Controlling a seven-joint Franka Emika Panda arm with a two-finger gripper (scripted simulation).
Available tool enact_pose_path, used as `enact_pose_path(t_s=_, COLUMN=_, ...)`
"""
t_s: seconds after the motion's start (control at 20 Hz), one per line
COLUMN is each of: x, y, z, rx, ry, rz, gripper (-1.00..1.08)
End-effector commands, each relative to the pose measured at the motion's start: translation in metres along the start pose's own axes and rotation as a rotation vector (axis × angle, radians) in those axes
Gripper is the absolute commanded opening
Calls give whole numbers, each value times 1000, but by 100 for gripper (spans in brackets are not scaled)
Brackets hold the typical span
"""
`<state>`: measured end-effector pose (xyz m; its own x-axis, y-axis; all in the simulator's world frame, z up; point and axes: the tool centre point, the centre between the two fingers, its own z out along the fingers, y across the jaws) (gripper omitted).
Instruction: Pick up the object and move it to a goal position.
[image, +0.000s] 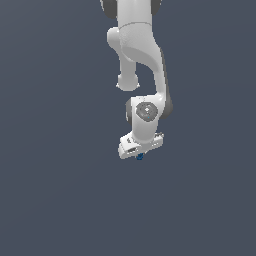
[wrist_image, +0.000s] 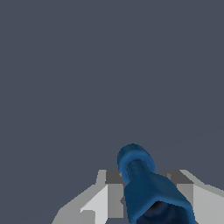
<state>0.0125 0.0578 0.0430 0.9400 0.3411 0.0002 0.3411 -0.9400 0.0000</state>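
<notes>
One white Franka Panda arm (image: 142, 55) hangs down through the middle of the exterior view over a plain slate-grey ground (image: 50, 200), its wrist bent so that the white two-fingered gripper (image: 139, 155) points downward. Between the fingertips sits the object, a small dark-blue blocky piece with lighter blue patches (image: 140, 156), of which only a speck shows below the hand from outside. The wrist view gives it far more fully: the object (wrist_image: 144, 183) fills the gap between the two pale grey fingers (wrist_image: 103, 199), with a rounded, ring-like end pointing away from the camera and a broader, flared body running back toward the palm. The jaws stand closed to a narrow gap with the blue piece between them, and the finger faces appear to touch its sides, so I judge it gripped and not merely straddled. Holding it across the wider body seems sensible, since that part offers flatter faces than the rounded tip. Whether the piece is clear of the ground I cannot tell, as no shadow or contact line is visible in either view. No goal marker shows in either picture, so how far the carry has to go cannot be read here. I would judge the grasp made and the move to the goal as the part in hand. The main risk is the small piece twisting or slipping between the pads during travel.
</notes>
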Motion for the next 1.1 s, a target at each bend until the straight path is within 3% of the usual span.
enact_pose_path(t_s=0.0, x=0, y=0, z=0, rx=0, ry=0, rz=0, gripper=-100)
enact_pose_path(t_s=0.45, x=9, y=-16, z=-15, rx=0, ry=0, rz=0, gripper=-100)
enact_pose_path(t_s=1.05, x=56, y=-97, z=-91, rx=0, ry=0, rz=0, gripper=-100)
